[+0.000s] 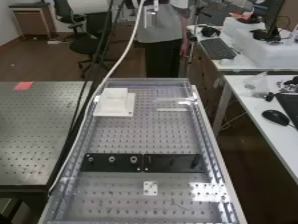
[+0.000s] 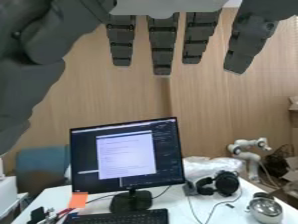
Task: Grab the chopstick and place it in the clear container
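Note:
In the wrist view the dark grey hand hangs from the top edge, its fingers straight and spread, with nothing between them. Its thumb side fills the left of that picture. The hand points toward a room scene with a desk and monitor. On the perforated bench in the high view, a shiny clear shape lies near the far right corner; I cannot tell whether it is the clear container. No thin stick can be made out with certainty on the bench.
A white block stand sits at the bench's far left. Black plates with several round fittings cross its middle, and a small white plate lies nearer. A white cable hangs down along the left edge. A monitor stands beyond the hand.

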### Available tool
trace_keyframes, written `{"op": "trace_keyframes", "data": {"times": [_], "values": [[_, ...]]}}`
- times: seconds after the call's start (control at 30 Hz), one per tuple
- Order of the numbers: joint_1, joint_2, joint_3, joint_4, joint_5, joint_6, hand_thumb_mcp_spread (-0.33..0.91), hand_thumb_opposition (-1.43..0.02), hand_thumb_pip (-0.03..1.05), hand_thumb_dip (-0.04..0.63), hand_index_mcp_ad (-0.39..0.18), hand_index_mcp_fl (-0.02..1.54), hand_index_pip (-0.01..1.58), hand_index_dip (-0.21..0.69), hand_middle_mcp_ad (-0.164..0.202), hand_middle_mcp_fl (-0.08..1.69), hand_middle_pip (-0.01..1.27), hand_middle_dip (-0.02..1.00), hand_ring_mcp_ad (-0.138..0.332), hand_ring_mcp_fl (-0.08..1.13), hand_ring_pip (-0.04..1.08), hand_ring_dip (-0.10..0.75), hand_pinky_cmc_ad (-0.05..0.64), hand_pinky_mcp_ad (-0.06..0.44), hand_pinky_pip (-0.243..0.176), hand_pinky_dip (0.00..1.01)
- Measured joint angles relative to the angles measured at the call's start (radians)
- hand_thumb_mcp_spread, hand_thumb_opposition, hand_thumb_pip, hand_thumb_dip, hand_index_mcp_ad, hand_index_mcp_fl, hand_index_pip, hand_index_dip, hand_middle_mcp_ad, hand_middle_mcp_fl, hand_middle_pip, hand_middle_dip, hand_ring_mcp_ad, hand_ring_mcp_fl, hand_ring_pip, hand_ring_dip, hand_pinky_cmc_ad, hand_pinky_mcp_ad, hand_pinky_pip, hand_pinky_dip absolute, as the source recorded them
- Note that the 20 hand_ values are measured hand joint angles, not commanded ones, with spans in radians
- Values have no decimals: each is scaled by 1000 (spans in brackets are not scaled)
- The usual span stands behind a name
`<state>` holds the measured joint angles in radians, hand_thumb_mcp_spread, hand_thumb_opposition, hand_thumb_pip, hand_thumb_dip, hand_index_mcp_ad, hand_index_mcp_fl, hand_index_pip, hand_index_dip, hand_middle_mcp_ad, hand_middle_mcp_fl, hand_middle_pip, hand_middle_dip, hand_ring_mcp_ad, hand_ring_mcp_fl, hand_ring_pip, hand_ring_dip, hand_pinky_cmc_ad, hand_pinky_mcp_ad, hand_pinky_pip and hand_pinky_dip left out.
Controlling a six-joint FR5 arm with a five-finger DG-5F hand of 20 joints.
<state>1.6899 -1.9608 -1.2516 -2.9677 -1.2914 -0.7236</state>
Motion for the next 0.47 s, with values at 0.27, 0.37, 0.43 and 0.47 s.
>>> {"op": "trace_keyframes", "data": {"times": [0.27,0.37,0.43,0.47], "values": [[-3,1,-8,8,-29,4,103,-689,417,-7,-122,105,94,99,87,117,145,185,131,0,113,98,375,330,-79,180],[-3,4,-15,12,-34,6,103,-693,417,-7,-113,108,94,99,87,117,145,185,131,0,113,98,375,330,-79,180],[-3,5,-18,13,-27,6,103,-693,417,-10,-122,108,94,99,84,117,145,185,127,0,113,98,375,328,-79,180],[-2,6,-18,14,-21,6,103,-689,417,-7,-120,108,94,99,87,117,145,185,131,0,113,98,375,330,-79,180]]}}
